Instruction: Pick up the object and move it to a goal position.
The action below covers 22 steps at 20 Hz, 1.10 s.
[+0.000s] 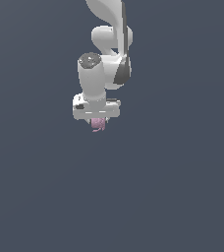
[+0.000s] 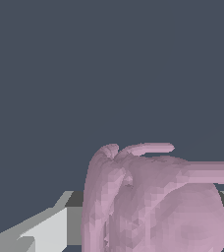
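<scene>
my gripper [image 1: 98, 123]: closed down on the object, fingers mostly hidden behind it
the object [image 1: 98, 124]: pink-mauve lumpy blob sticking out just under my hand, pinched between my fingers
wrist view: the object [image 2: 153, 202] fills the lower middle-right of the frame, little prongs poking out
counter: no edges or corners visible, just flat dark grey-blue everywhere
</scene>
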Tool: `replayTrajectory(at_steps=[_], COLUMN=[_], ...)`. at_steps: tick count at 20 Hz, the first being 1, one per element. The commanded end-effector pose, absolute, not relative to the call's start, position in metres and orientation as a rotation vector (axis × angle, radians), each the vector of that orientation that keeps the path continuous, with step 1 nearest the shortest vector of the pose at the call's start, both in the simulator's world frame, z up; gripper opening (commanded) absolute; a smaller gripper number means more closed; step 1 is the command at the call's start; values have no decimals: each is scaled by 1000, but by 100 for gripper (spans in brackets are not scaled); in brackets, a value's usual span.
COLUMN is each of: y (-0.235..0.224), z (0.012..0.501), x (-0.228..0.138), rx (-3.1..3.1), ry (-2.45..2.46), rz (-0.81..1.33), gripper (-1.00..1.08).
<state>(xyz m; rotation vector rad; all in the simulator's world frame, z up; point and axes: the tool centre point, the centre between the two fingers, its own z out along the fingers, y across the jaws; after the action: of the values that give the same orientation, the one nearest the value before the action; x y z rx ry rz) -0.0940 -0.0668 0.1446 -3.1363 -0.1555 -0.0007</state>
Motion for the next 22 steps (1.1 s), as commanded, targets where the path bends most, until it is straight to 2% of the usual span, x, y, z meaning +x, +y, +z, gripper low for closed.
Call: replayTrajectory(at_steps=[1, 14, 22], y=[-85, -177, -216], z=[168, 285, 334], x=[-89, -59, -44], rx=[-3136, -3136, -3137], ry=[-156, -156, -156], rz=[-1, -1, 0], gripper=[-100, -100, -100])
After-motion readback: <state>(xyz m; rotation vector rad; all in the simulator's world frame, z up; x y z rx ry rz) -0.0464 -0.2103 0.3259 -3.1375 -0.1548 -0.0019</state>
